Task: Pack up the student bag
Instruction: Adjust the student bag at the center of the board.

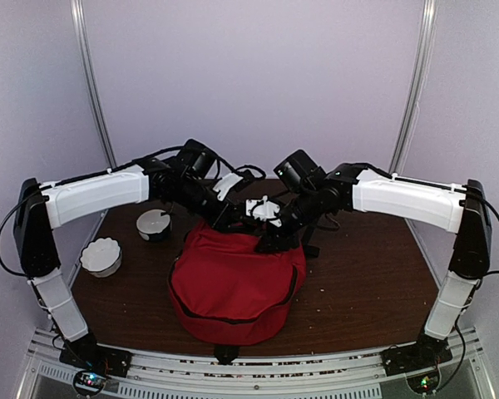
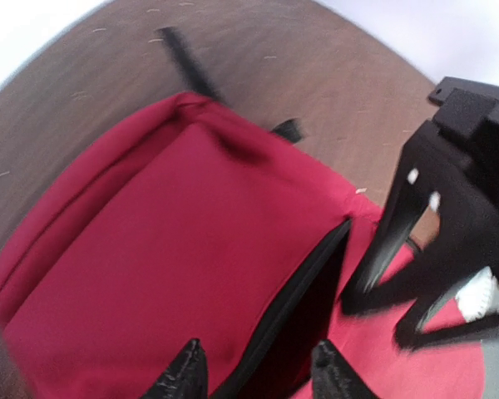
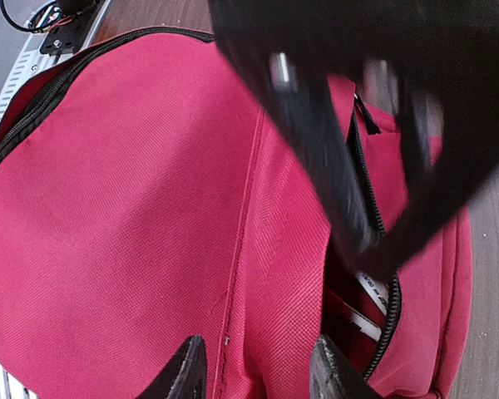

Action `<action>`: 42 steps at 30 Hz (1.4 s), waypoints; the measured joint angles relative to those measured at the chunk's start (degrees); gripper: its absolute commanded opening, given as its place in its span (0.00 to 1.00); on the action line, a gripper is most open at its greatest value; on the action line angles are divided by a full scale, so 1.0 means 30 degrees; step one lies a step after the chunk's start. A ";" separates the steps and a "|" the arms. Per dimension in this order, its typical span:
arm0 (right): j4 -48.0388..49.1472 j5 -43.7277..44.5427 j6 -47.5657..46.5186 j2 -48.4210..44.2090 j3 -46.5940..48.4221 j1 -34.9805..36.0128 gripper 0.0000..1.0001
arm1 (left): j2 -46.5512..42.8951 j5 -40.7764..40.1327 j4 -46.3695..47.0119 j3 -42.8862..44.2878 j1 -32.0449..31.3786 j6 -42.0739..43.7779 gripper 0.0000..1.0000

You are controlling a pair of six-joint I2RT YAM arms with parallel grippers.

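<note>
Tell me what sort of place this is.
Probably a robot lab test cell: the left arm and right arm are bolted to a rail at the edge of a brown table, plain pale walls enclose it, and the student bag and a white bowl look like staged props.

The top external camera sits high at the near side, looking down and forward over the dark brown wooden table (image 1: 358, 283) to the far pale lilac wall (image 1: 258, 83). Both wrist cameras hang very close above the large red fabric backpack (image 1: 233, 287), angled steeply down. The right one faces the near slotted metal rail (image 3: 12, 83). All three views share the backpack's red top.
</note>
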 measured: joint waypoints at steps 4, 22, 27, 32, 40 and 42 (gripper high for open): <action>0.0044 0.0066 0.0022 0.0175 -0.0058 0.0000 0.42 | -0.2637 -0.2805 -0.0335 -0.1348 0.0109 -0.0372 0.51; 0.0342 0.1311 -0.0044 -0.1115 -0.2900 0.0007 0.22 | -0.8539 -0.3599 0.0772 -1.0338 0.0809 -0.5581 0.50; 0.0678 0.1253 -0.0066 -0.2514 -0.5151 0.0066 0.22 | -0.8735 -0.2980 0.2047 -1.1956 0.0874 -0.6703 0.45; 0.0539 0.1239 -0.0226 -0.3249 -0.7329 0.0109 0.22 | -0.8998 -0.2098 0.4058 -1.3712 0.0969 -0.7839 0.32; 0.0423 0.1319 -0.0619 -0.3359 -0.8342 0.0109 0.22 | -0.9289 -0.0911 0.7380 -1.5599 0.0882 -0.9420 0.00; 0.0204 0.1231 -0.0634 -0.3519 -0.8269 0.0044 0.22 | -0.9617 -0.1129 0.8087 -1.5992 0.0670 -0.9639 0.00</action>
